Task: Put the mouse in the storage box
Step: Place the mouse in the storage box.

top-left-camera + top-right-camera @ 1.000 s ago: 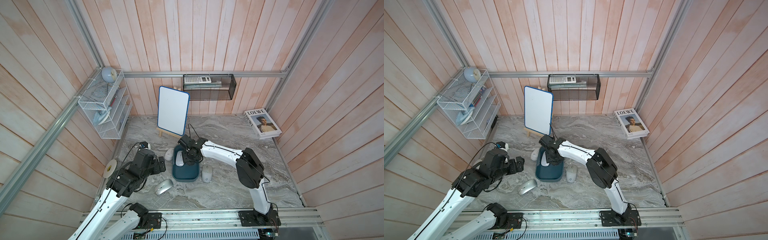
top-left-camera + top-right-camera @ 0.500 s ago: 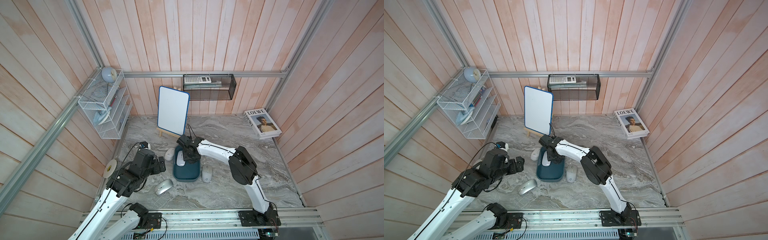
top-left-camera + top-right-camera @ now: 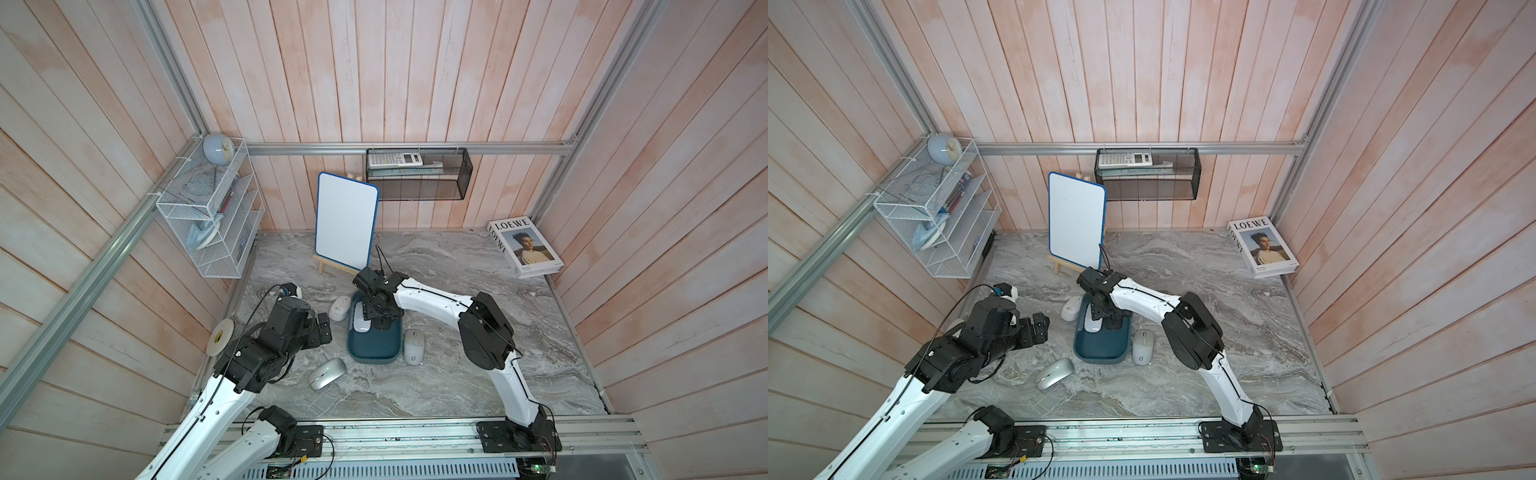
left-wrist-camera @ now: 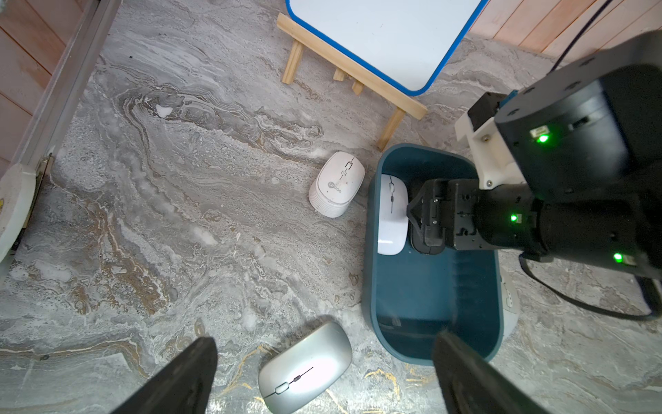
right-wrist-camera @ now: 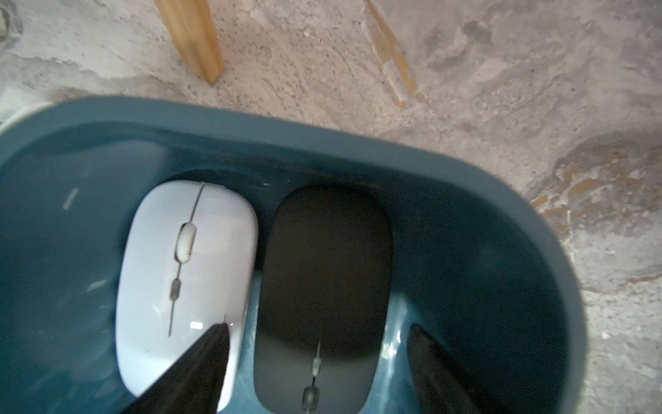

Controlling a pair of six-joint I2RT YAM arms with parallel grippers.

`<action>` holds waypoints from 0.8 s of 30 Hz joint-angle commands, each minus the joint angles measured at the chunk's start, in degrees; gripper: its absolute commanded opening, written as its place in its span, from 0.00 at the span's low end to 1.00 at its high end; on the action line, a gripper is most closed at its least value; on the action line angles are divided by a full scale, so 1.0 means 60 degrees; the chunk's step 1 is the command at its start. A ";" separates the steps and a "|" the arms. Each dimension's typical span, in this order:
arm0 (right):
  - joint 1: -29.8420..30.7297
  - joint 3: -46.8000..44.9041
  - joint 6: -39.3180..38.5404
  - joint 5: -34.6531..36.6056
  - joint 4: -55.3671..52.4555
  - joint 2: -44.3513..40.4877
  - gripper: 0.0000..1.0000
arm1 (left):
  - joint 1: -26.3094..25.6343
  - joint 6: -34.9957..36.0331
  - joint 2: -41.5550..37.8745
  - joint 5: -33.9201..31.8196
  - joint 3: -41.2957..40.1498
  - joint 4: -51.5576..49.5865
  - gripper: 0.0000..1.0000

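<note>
The left arm [image 3: 216, 409] and right arm [image 3: 432, 300] wear white shells between black cylindrical joints, with thin black cables [image 4: 587, 307] alongside, and stand on black base plates [image 3: 496, 442] at seven and five o'clock in both top views. The right arm's black wrist housing [image 4: 573, 107] shows green lights [image 4: 542, 138], screws and a white bracket [image 4: 481, 150] at its nine o'clock. The left gripper [image 4: 326, 340] and right gripper [image 5: 318, 327] end in matte black wedge fingers.
</note>
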 commanded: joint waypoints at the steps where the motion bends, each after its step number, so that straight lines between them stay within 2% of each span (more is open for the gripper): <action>1: 0.0253 0.0391 -0.0392 0.0501 -0.0319 -0.0651 0.82 | 0.0049 0.0037 -0.0037 0.0045 -0.0085 0.0016 1.00; 5: 0.0374 0.0508 -0.1056 0.1350 -0.0647 -0.1750 0.81 | 0.0032 0.0028 -0.0042 0.0037 -0.0085 -0.0007 1.00; 7: 0.0346 0.0131 -0.0628 0.2004 -0.0896 -0.2471 0.80 | 0.0038 0.0022 -0.0071 0.0021 -0.0085 -0.0012 1.00; 8: 0.0310 -0.0196 -0.0857 0.2085 -0.0875 -0.2982 0.80 | 0.0049 0.0030 -0.0104 0.0021 -0.0085 0.0002 1.00; 10: 0.0315 -0.1131 -0.0990 0.2487 -0.0803 -0.3912 0.80 | 0.0038 0.0022 -0.0115 0.0023 -0.0090 0.0018 1.00; 14: 0.0266 -0.3932 -0.0765 0.3164 0.0108 -0.6072 0.81 | 0.0044 0.0029 -0.0128 0.0037 -0.0085 0.0042 1.00; 18: 0.0191 -0.5835 -0.0316 0.3031 0.0296 -0.7535 0.86 | 0.0041 0.0012 -0.0147 0.0058 -0.0100 0.0033 1.00; 24: 0.0191 -0.7673 0.0559 0.1925 0.0635 -0.8176 0.88 | 0.0039 0.0015 -0.0181 0.0055 -0.0100 0.0072 1.00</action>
